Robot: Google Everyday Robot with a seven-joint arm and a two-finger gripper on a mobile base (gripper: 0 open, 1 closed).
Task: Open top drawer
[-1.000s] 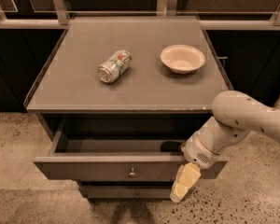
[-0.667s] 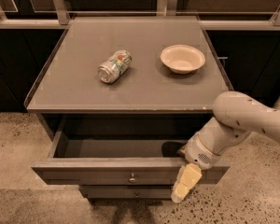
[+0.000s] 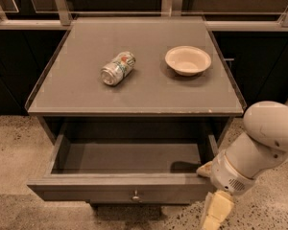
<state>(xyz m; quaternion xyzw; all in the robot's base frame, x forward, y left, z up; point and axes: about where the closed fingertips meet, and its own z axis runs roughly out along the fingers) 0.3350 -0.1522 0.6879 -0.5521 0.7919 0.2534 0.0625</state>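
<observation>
The top drawer (image 3: 101, 190) has slid nearer since the earlier frame. The hand (image 3: 209, 193) sits at its front's right end, open, not clamped; any further pull runs straight nearward.

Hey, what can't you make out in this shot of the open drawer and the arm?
Camera view:
- Gripper at the top drawer's right front corner: lower part cut off by the bottom edge.
- Drawer's rear: hidden under the tabletop.
- Can label: too small to read.
- Arm: cut off at right edge.
</observation>
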